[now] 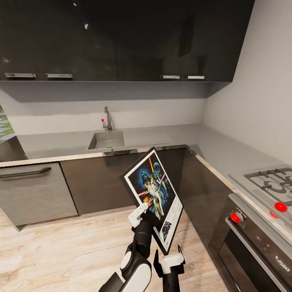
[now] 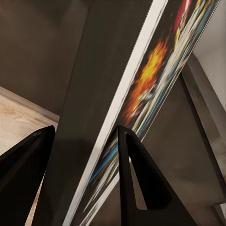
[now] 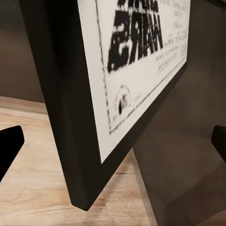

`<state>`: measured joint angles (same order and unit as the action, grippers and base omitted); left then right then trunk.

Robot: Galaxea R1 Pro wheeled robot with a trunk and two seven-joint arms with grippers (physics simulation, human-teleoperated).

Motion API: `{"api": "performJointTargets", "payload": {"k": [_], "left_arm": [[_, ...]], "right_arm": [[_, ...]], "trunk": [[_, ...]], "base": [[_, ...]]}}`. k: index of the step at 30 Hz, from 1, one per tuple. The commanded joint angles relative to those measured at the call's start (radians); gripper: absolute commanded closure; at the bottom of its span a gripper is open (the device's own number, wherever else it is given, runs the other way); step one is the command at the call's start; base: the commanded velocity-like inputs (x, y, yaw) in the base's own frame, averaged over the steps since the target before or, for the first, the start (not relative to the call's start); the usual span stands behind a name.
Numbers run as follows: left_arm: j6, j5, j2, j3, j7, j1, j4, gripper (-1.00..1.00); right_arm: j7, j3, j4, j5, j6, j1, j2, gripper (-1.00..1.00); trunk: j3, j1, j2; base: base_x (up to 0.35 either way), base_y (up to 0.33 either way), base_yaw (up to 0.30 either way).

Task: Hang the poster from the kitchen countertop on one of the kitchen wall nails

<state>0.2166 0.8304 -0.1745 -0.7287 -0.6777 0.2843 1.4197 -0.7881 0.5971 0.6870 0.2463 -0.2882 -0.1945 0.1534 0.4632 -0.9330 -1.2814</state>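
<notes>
Head view: poster [image 1: 155, 194] held tilted in air over wood floor [image 1: 61, 247], in front of dark cabinets, off grey table [image 1: 162, 138]. Left gripper [image 1: 141, 214] jaws clamp poster's lower-left edge. Right gripper [image 1: 168, 259] just below poster's bottom corner.

Left wrist view: fingers [image 2: 136, 179] press either side of poster [image 2: 141, 94] frame.

Right wrist view: jaws spread wide, empty; poster [image 3: 132, 61] corner between them, untouched.

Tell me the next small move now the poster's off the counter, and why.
Probably close the right tool on the poster's bottom corner, to hold it with both. The poster is already lifted clear of the countertop, clamped by the left tool, while the right tool is open below it.
</notes>
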Motion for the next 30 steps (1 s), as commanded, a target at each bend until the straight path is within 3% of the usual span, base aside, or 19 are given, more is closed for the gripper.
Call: {"api": "performJointTargets", "payload": {"k": [1, 27, 28, 30], "left_arm": [[0.006, 0.007, 0.000, -0.001, -0.003, 0.001, 0.001, 1.00], [0.007, 0.007, 0.000, -0.001, -0.003, 0.001, 0.001, 1.00], [0.007, 0.007, 0.000, -0.001, -0.003, 0.001, 0.001, 1.00], [0.007, 0.007, 0.000, -0.001, -0.003, 0.001, 0.001, 1.00]], "right_arm": [[-0.006, 0.002, -0.001, 0.004, -0.001, -0.001, 0.000, -1.00], [-0.008, 0.016, 0.001, 0.004, -0.005, 0.000, 0.000, -1.00], [-0.008, 0.016, 0.001, 0.004, -0.005, 0.001, 0.000, 1.00], [-0.008, 0.016, 0.001, 0.004, -0.005, 0.001, 0.000, 1.00]], "trunk": [[0.001, 0.000, -0.001], [0.001, 0.000, -0.001], [0.001, 0.000, -0.001], [0.001, 0.000, -0.001]], "base": [[0.000, 0.000, 0.000], [0.000, 0.000, 0.000], [0.000, 0.000, 0.000], [0.000, 0.000, 0.000]]}}
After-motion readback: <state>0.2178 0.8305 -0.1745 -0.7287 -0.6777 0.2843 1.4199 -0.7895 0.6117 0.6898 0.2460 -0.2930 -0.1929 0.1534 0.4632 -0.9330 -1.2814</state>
